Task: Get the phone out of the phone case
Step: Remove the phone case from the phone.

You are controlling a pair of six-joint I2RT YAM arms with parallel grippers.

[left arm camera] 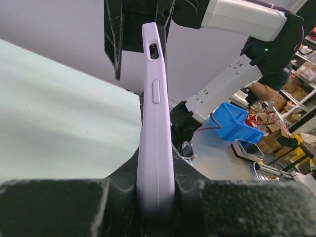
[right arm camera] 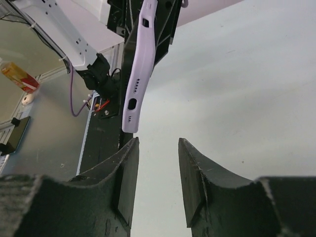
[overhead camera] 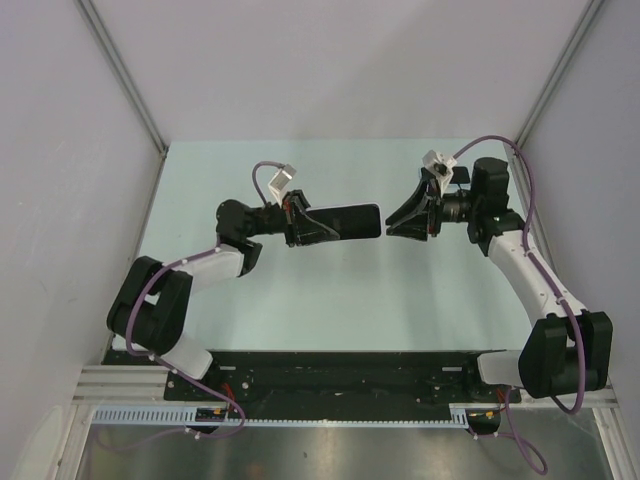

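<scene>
I am holding the lavender phone case (overhead camera: 345,221) (left arm camera: 155,123) (right arm camera: 139,69) up in the air, with the pale green bench (overhead camera: 320,300) lying below it. The case is lying roughly level and stretching sideways between my two arms. In the top view a dark broad face of it is showing; I cannot tell whether that is the phone's screen, so I cannot tell the phone from the case. My left pincer (overhead camera: 298,226) (left arm camera: 155,197) is clamping tight on one end of the case, its pads pressing the two broad faces, and the narrow side edge with a button and a slot is facing my left wrist camera. My right pincer (overhead camera: 400,222) (right arm camera: 158,163) is hanging just beside the case's free end, the end with the port and the row of small holes. Its fingers are standing partly apart with nothing between them, and they are not touching the case. Further off past the case, beyond the bench, a blue bin (left arm camera: 232,121) is sitting.
</scene>
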